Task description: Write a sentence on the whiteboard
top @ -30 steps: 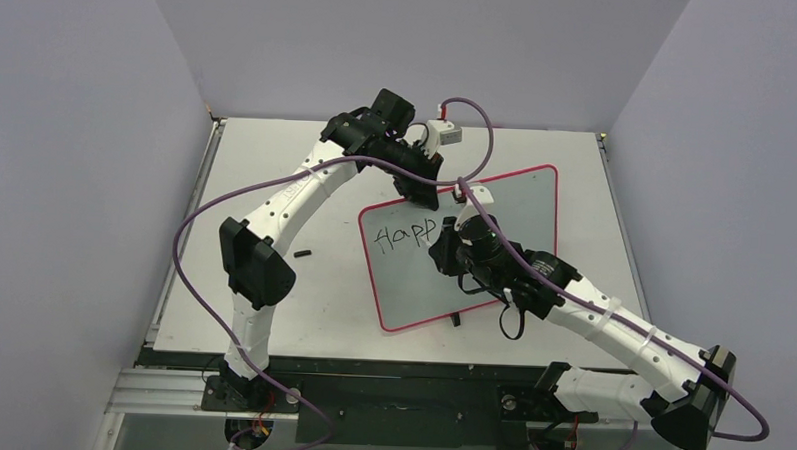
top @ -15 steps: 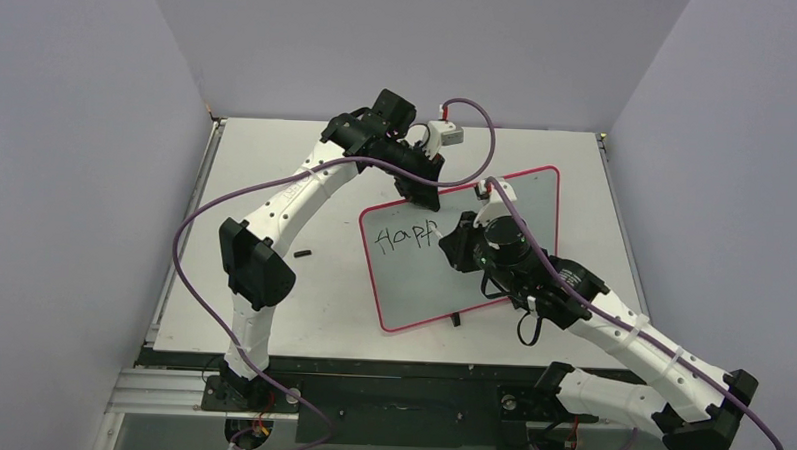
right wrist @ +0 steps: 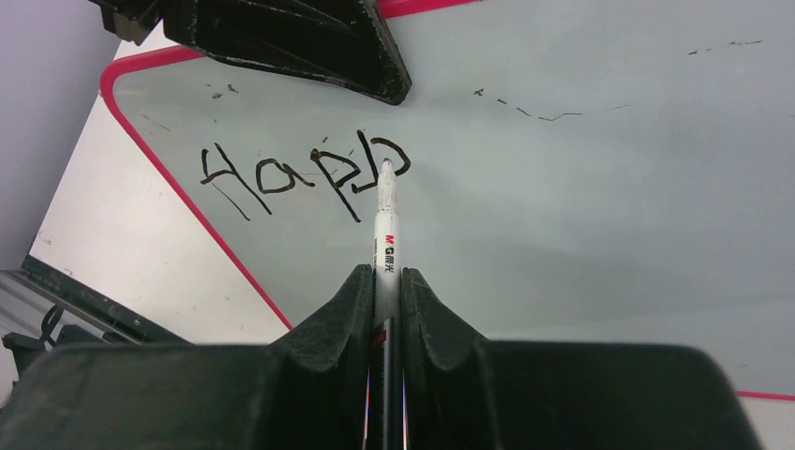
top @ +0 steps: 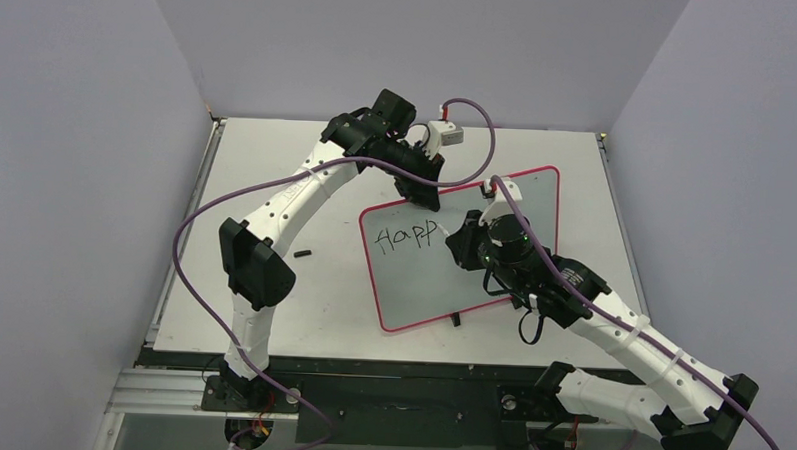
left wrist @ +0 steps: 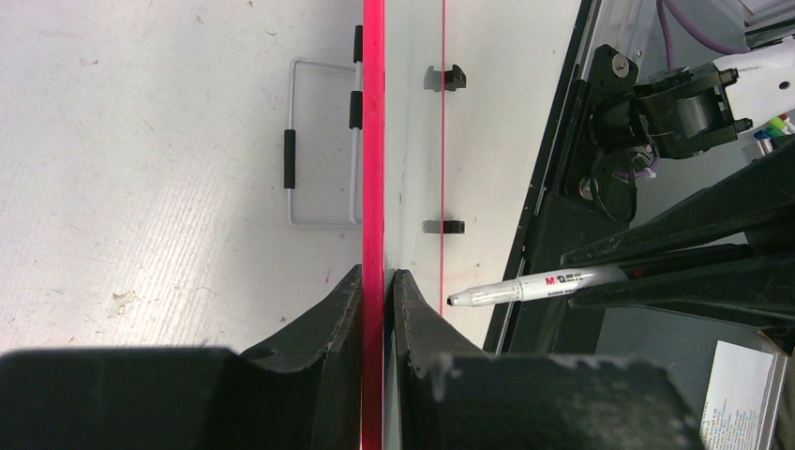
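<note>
My right gripper (right wrist: 385, 277) has slid toward three o'clock, jaws clamped on one marker (right wrist: 385, 225); four letters (right wrist: 281, 174) mark the one whiteboard (right wrist: 581, 187). My left gripper (left wrist: 377, 277) pinches its eleven-o'clock edge.

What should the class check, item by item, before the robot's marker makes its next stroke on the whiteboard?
1. Left gripper clamped on the whiteboard's red rim: ok.
2. Right gripper shut on the marker: ok.
3. Marker tip at the last letter of the lettering: ok.
4. Tip pressing on the board: cannot tell.
5. Bare board beyond the lettering for more letters: ok.
6. Sentence finished: not ok, only "Happ" is written.
</note>
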{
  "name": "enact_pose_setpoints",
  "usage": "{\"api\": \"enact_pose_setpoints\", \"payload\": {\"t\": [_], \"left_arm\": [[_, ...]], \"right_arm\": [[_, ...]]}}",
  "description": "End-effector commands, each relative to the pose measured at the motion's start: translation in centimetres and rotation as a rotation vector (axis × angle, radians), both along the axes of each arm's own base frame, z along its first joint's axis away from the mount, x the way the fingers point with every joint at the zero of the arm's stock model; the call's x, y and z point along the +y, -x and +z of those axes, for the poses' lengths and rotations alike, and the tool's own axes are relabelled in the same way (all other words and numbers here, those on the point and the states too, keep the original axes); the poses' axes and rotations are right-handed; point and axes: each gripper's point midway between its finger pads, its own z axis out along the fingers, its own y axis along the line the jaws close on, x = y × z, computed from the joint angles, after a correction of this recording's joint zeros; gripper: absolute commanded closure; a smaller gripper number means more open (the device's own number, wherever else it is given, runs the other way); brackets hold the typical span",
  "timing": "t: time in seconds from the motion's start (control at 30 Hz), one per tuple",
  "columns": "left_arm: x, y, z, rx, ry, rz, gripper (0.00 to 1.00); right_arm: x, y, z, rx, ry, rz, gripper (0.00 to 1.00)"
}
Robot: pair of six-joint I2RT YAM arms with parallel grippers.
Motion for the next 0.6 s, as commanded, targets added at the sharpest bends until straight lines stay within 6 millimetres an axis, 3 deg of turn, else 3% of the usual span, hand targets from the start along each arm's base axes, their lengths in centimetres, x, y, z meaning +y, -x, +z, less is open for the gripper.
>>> {"api": "enact_pose_setpoints", "payload": {"t": [0.0, 0.57], "left_arm": [[0.2, 0.2, 4.0, -0.139, 0.068, -0.025, 1.0], [0.2, 0.2, 4.1, -0.141, 0.068, -0.023, 1.0]], "right_arm": [[-0.7, -0.6, 0.9, -0.037, -0.004, -0.026, 1.0], [-1.7, -1.5, 0.7, -0.037, 0.02, -0.082, 1.0]]}}
